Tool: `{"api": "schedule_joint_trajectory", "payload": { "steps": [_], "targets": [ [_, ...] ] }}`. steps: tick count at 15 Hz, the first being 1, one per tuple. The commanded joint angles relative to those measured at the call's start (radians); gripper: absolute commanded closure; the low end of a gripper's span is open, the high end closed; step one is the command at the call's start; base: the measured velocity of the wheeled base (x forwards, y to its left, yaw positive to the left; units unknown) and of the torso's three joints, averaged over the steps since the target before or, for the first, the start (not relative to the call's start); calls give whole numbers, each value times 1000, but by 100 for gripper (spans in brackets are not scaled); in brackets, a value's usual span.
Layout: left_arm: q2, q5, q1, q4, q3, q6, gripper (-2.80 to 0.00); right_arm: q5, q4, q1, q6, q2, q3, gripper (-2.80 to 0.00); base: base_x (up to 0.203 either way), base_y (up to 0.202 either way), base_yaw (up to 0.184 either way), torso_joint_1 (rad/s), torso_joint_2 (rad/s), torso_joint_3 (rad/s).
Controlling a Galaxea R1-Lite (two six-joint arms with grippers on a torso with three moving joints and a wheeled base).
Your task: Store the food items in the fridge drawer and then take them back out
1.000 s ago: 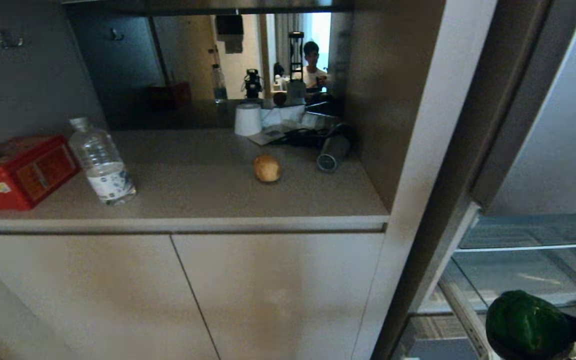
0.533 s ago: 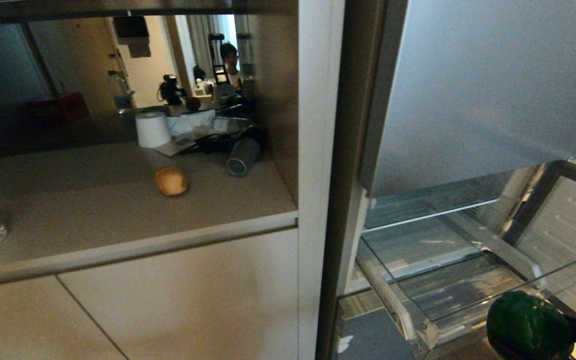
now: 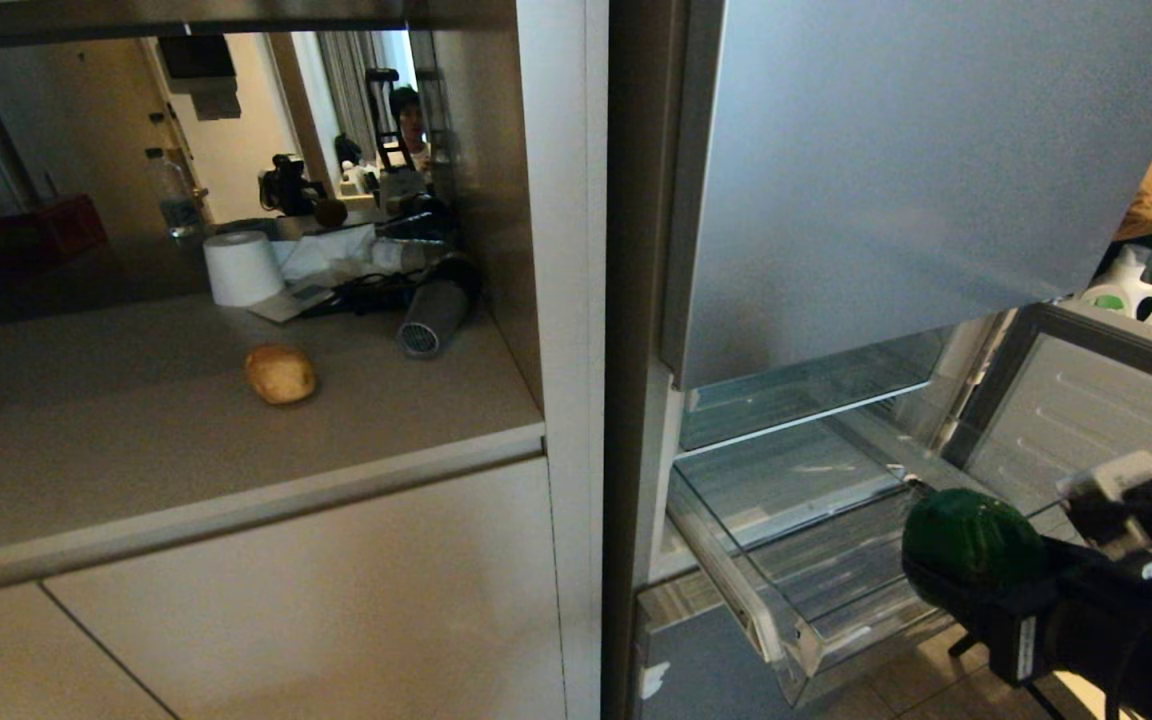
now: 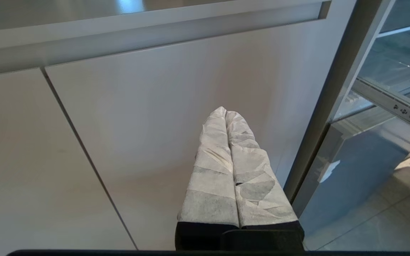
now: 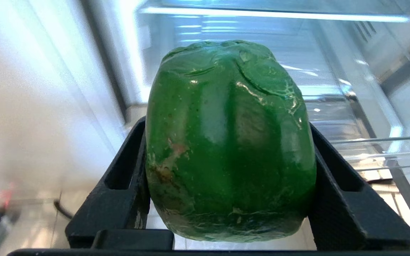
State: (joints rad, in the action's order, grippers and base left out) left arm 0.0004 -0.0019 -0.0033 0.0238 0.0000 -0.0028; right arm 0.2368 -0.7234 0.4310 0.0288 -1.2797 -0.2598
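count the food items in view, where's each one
2. The potato lies on the counter, left of the fridge. The pepper is clamped in the right gripper, beside the open drawer. None shows in the drawer, though the pepper hides part of it.

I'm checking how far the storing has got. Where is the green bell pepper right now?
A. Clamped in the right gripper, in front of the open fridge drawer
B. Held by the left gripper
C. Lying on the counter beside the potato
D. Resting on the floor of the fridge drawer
A. The bell pepper sits between the right gripper's black fingers, by the pulled-out fridge drawer; the potato lies alone on the counter.
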Motion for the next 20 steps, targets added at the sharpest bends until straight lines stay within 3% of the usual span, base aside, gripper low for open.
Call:
{"api": "schedule_joint_trajectory", "payload": {
  "steps": [1,4,7,14,20],
  "targets": [
    [0,0,0,1,11,0,0,-42,-19,-105,-1,-162,-46,0,0,0,0,0,0,0],
    [1,0,0,1,11,0,0,-118,-26,-262,-2,-284,-120,0,0,0,0,0,0,0],
    [0,-1,0,1,11,0,0,-170,22,-334,-4,-356,-184,0,0,0,0,0,0,0],
    [0,0,0,1,11,0,0,-211,33,-427,-8,-609,-392,0,0,0,0,0,0,0],
    [0,0,0,1,11,0,0,-216,162,-468,-3,-768,-585,0,0,0,0,0,0,0]
  ]
}}
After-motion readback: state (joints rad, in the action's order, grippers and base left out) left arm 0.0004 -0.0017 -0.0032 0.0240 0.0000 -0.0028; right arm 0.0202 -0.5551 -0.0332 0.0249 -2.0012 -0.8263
